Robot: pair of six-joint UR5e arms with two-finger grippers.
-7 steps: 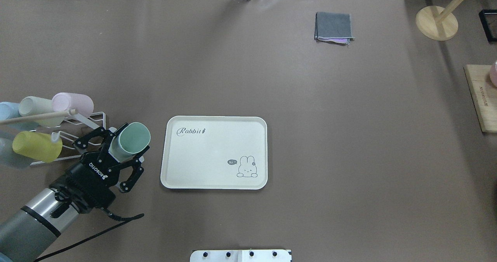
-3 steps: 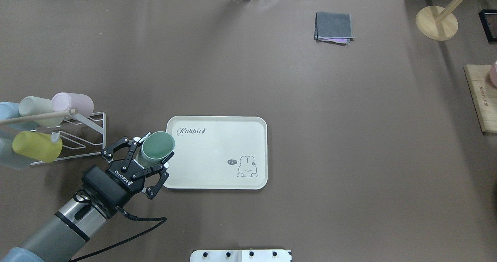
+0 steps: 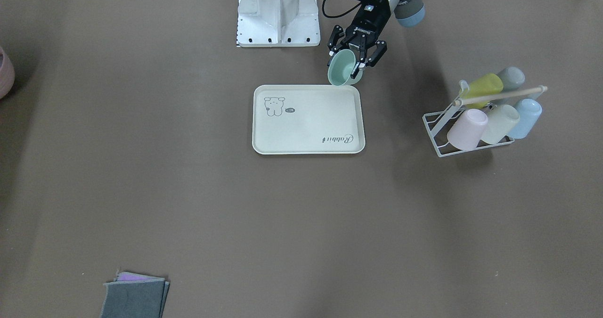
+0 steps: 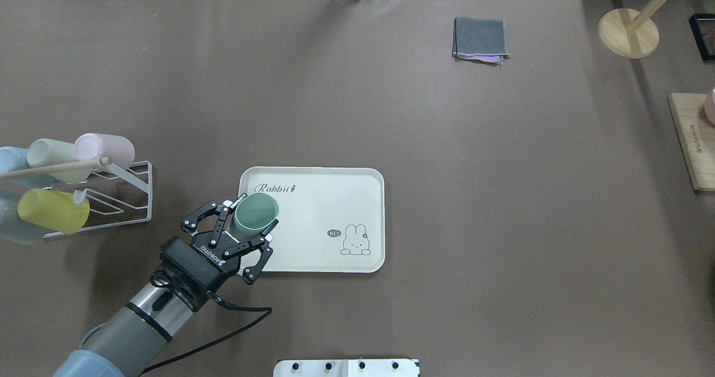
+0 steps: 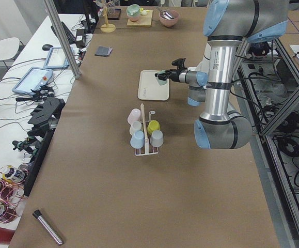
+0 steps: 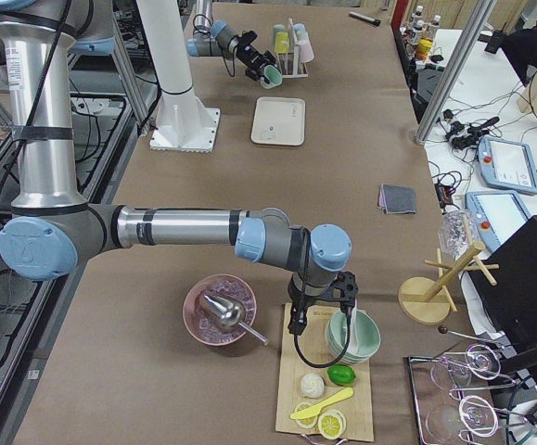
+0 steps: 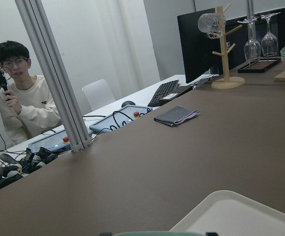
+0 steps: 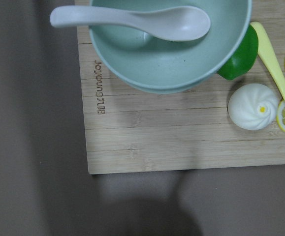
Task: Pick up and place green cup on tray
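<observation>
The overhead camera looks forward and down from behind the robot; the front one faces back at it. Both show the tray [image 4: 329, 209], at 7 o'clock overhead. End cameras sight along the table [image 5: 113, 170]. Wrist cameras sit close.

Mint green cup [image 4: 256, 212], cream tray [image 4: 313, 215] with grey rabbit print [image 4: 356, 240], brown table [image 4: 391, 114]

AT WORK: the robot's left arm [image 4: 137, 325], lower left of the frame, grey with silver collar and pale-blue joint cap, its black link-fingered tool [image 4: 254, 216] lettered ROBOTIQ, black cable [image 4: 251, 309] alongside.
</observation>
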